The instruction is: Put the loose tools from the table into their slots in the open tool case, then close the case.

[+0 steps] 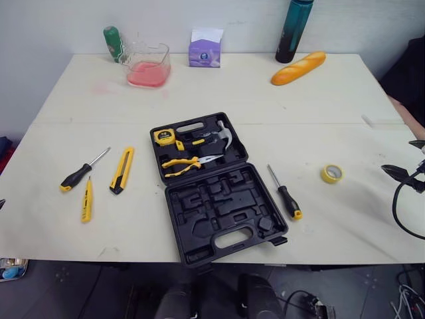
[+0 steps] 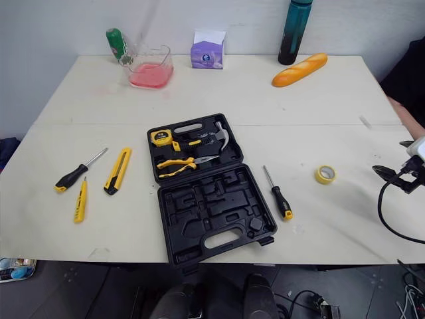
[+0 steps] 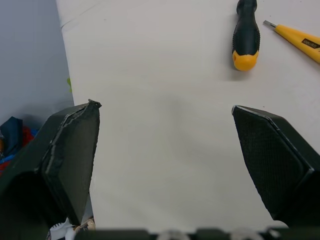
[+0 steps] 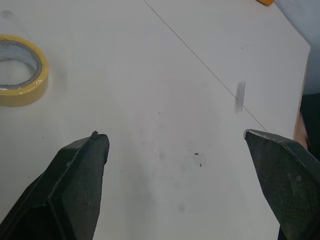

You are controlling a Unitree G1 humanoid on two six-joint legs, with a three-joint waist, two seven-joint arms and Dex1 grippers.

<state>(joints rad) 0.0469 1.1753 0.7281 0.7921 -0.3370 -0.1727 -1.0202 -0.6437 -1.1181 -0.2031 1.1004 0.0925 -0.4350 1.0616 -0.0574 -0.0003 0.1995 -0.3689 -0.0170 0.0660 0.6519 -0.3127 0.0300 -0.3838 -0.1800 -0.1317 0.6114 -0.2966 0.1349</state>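
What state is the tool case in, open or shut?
Open: the tool case lies flat, both halves showing, pliers and hammer slotted inside.

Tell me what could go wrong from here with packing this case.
The case reaches the table's front edge, so a push while closing it might slide it off. The screwdriver on its right lies close beside it; a reach for it might bump the case. A badly seated knife could keep it from shutting.
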